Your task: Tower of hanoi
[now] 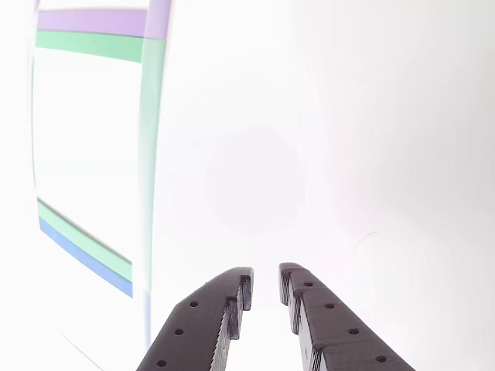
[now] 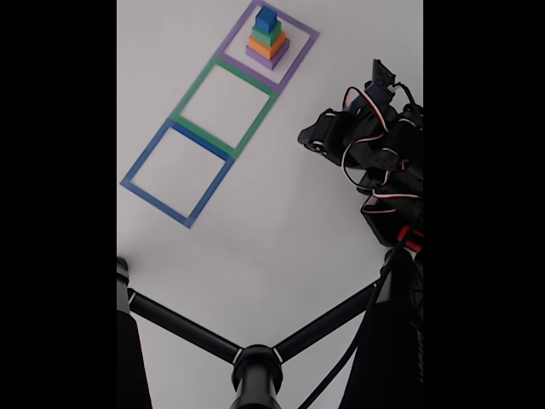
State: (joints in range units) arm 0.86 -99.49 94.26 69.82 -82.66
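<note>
Tower of hanoi (image 2: pixel 268 40) stacked; pincer (image 1: pixel 265 286) slightly apart, holding nothing.

Your gripper (image 1: pixel 265 287) enters the other view from six o'clock, its two dark fingers (image 1: pixel 205 325) slightly parted with nothing between them. In the fixed view, your arm (image 2: pixel 375 162) sits folded at three o'clock.

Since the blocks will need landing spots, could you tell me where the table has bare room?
The green square outline and blue square outline are both bare inside. The purple outline is crowded: the stacked tower fills it. Open table lies between the outlines and the arm.
</note>
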